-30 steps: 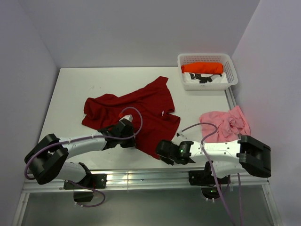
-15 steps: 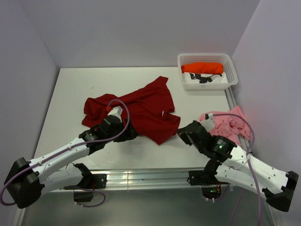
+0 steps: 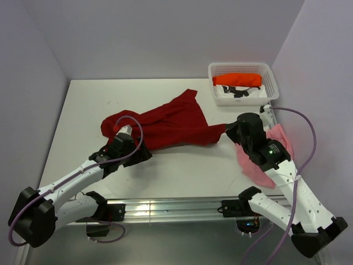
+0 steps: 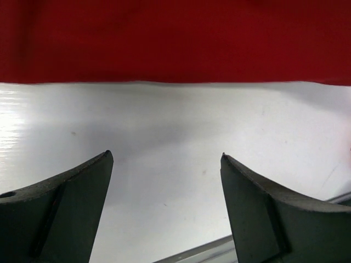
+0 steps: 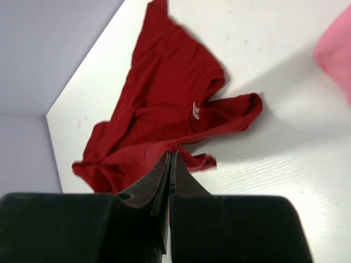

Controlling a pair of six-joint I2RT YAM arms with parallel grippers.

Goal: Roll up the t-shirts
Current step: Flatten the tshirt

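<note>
Right gripper (image 5: 169,157) pinches dark red t-shirt (image 3: 176,124), left gripper (image 4: 166,156) gapes beside it, pink t-shirt (image 3: 281,141) under right arm (image 3: 276,157)

dark red t-shirt (image 3: 171,124): soft matt cloth, creased, ahead of left claw (image 4: 165,156) | surface (image 4: 175,126) under the claw: white, smooth, faint sheen (a few specks) | fingers (image 4: 55,219): dark, matt

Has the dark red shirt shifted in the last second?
Yes. The dark red t-shirt has drawn back from the front rail, its near corner stretched right toward the basket.
</note>
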